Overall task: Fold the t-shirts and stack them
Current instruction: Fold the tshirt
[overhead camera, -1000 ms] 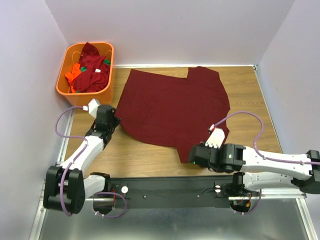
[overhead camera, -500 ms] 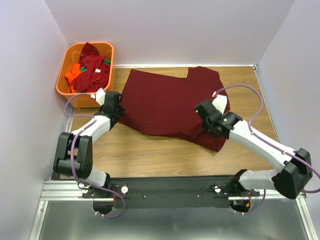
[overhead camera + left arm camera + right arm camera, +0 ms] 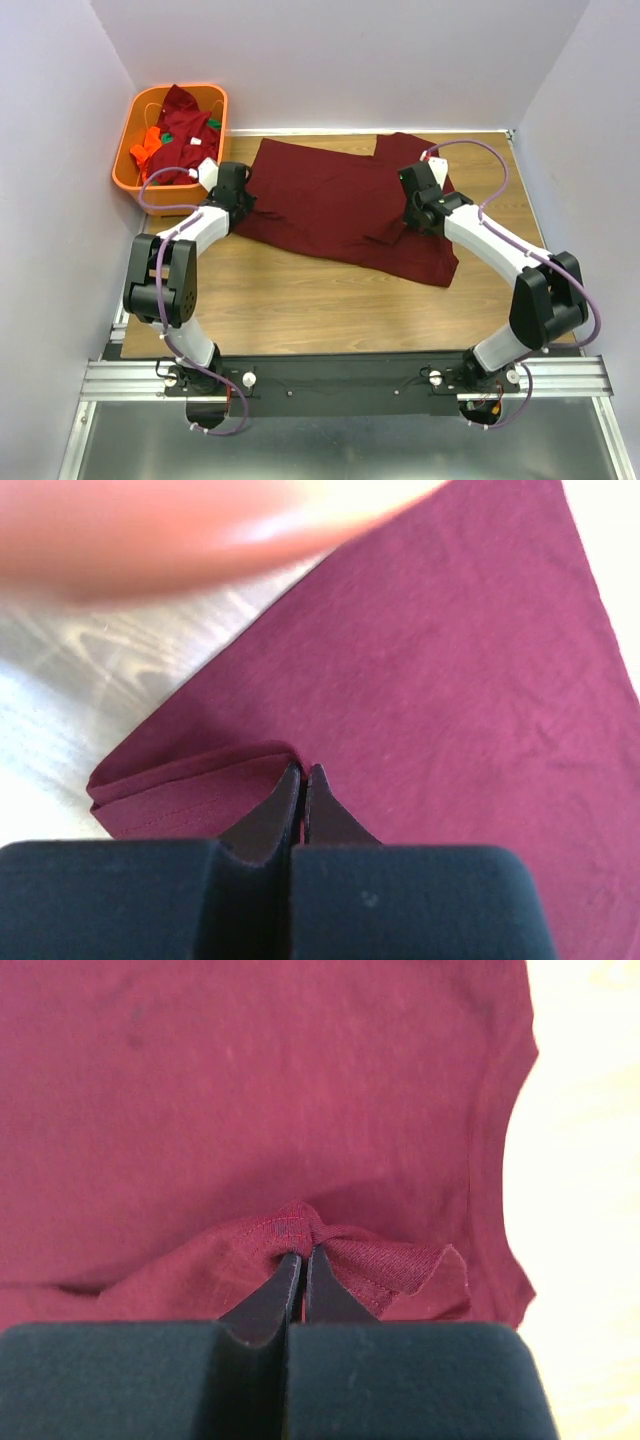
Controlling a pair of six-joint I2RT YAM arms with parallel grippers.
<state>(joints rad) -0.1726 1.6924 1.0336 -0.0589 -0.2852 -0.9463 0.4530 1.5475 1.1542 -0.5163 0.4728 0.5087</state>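
Both arms of a two-armed robot work a maroon t-shirt (image 3: 340, 210) on a wooden table (image 3: 280, 300), the first fold only part made. The left pincer (image 3: 303, 770) is closed tight on a pinch of the shirt's edge. Just left of its tips lies a doubled, stitched corner, and the flat body of the shirt spreads away ahead and to the right. The right pincer (image 3: 303, 1252) is likewise clamped on a bunched bit of hemmed cloth. More of the shirt stretches out smooth beyond its tips, and a curved edge runs down to their right.

From above, the shirt lies between the two pincers as a wide band, its near part looking turned over onto the rest. The judgement here is that this fold has yet to be laid flat and let go, and that further folds are needed before the shirt is a neat packet.

Just beyond and to the left of the left pincer stands an orange plastic basket (image 3: 128, 140), heaped with more t-shirts (image 3: 180, 135) in maroon, orange and green. None of them is folded, and no finished stack shows anywhere, so most of the job appears to lie ahead.
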